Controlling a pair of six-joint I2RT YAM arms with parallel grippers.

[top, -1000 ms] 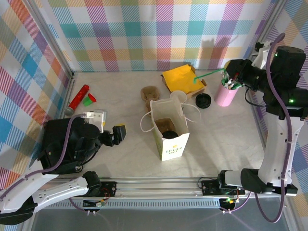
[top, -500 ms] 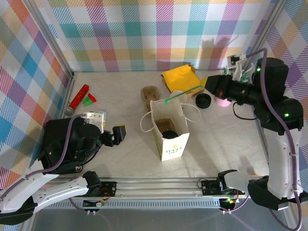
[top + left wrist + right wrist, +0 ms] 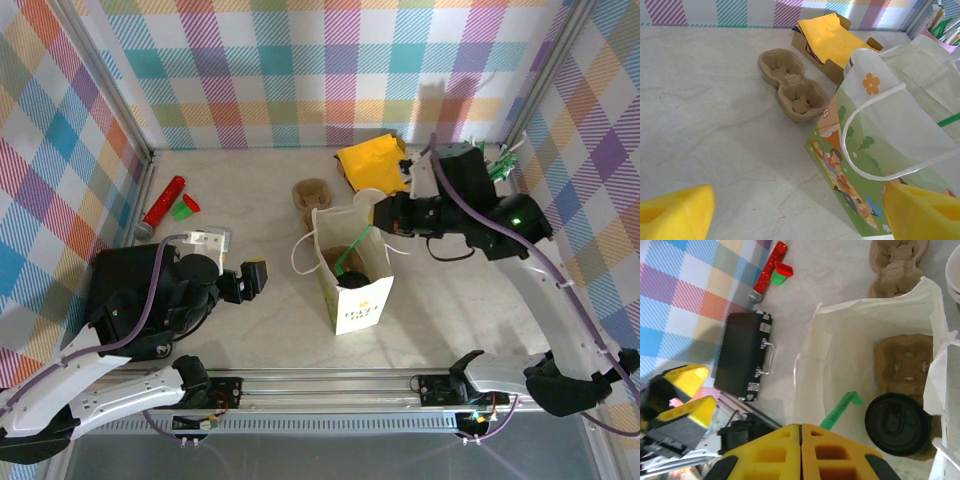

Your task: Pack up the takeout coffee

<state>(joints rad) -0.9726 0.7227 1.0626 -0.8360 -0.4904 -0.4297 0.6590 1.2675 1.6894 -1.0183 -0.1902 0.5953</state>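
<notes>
The right gripper (image 3: pixel 383 215) hangs over the open mouth of the bag (image 3: pixel 357 290). Its jaws are pressed together on a green straw (image 3: pixel 348 260), which slants from their tips down into the bag. In the right wrist view the two yellow fingers (image 3: pixel 770 450) meet with no gap, and the straw (image 3: pixel 839 411) runs forward and to the right from where they meet.

The coffee (image 3: pixel 897 424) stands inside the bag (image 3: pixel 840 345), below the jaw tips and just to their right, with its black lid facing up. The straw's free end stops short of the lid, on its left. Past the lid, farther from the jaws, a carrier (image 3: pixel 904 362) lies on the bag's floor. From above, the coffee (image 3: pixel 352 278) shows as a dark disc deep in the bag, on the near side of the right jaws.

The left gripper (image 3: pixel 250 278) sits well above the table (image 3: pixel 250 200), to the left of the bag, with its jaws wide apart. In the left wrist view its fingertips (image 3: pixel 675 212) fill the two lower corners, with bare table (image 3: pixel 715 125) between them. The bag (image 3: pixel 880 150) rises just ahead of the right-hand tip, and its printed wall hides the coffee from this side. Farther ahead of these jaws a second carrier (image 3: pixel 792 85) lies on the table, and beyond it is a box of yellow napkins (image 3: pixel 827 32)
</notes>
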